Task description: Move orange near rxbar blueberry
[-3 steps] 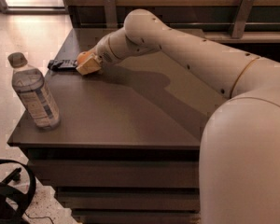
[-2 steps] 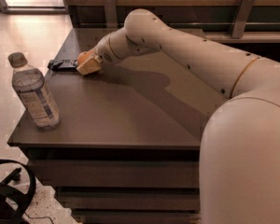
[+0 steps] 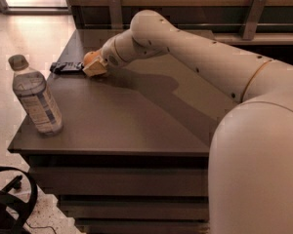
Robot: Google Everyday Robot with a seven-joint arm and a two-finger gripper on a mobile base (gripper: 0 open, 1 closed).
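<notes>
The gripper (image 3: 94, 68) is low at the far left part of the dark table (image 3: 136, 126), at the end of the arm (image 3: 185, 43), which reaches across the top from the right. The orange (image 3: 89, 57) shows just behind the gripper's pale tip, only its upper part is visible, so it is right at the gripper and prob. touching it. Whether the gripper is clamped on the fruit or already loose around it, I cannot tell; the tip covers the contact area.

The rxbar blueberry (image 3: 66, 67) lies flat just to the left of the gripper, close to the table's left edge. The orange is near it, w/ only a small gap between; if they touch is not clear.

Why this pos.: the task asks the orange near the bar, so I judge the arm is low here to put the fruit down beside the wrapper, not on top of it. Being low makes sense, because a round fruit can roll if it is released from height, and the table edge is near on that side.

The water bottle (image 3: 36, 101) stands upright at the front left, well apart from both, so it is not in the way.

In my judgement the task is approx. done; what is left is to lift away w/o pushing the orange.
</notes>
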